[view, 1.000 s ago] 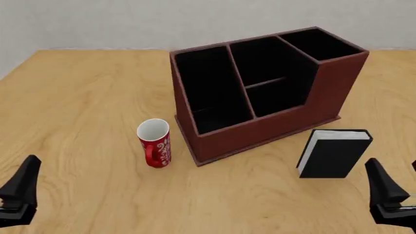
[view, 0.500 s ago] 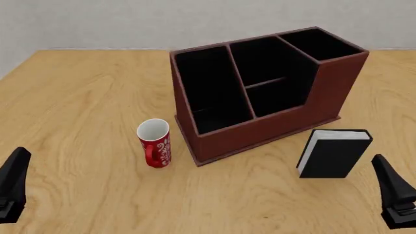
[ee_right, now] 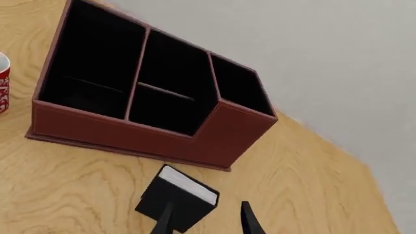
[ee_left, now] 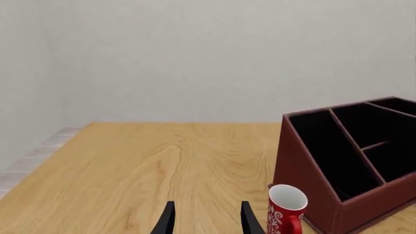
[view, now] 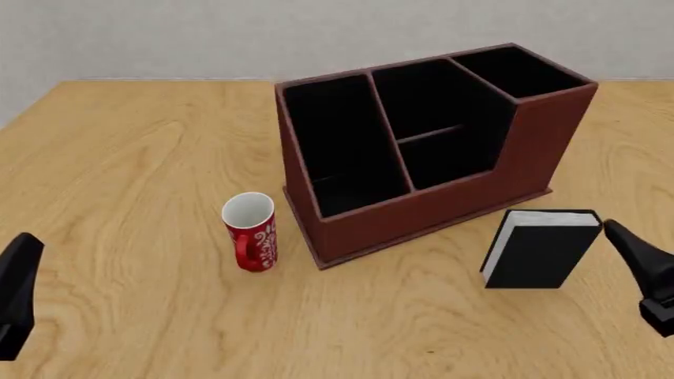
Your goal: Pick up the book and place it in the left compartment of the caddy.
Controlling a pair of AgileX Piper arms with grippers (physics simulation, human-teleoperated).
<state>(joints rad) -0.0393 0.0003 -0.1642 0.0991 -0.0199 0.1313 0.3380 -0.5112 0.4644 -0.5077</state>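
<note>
The black book (view: 542,249) with white page edges stands upright on the table, right of the caddy's front; it also shows in the right wrist view (ee_right: 179,200). The red-brown caddy (view: 421,217) has its long left compartment (view: 337,150) nearest the mug. My right gripper (ee_right: 208,212) is open beside the book, and one finger (view: 637,260) shows at the book's right. My left gripper (ee_left: 207,214) is open over bare table at the near left, with one finger (view: 16,292) in the front view.
A red-and-white mug (view: 251,233) stands just left of the caddy's front corner, also seen as the mug (ee_left: 285,212) in the left wrist view. A grey wall runs behind the table's far edge.
My right gripper has moved forward towards the book's right side. The left gripper has drifted slightly left. Book, caddy and mug have not moved.
</note>
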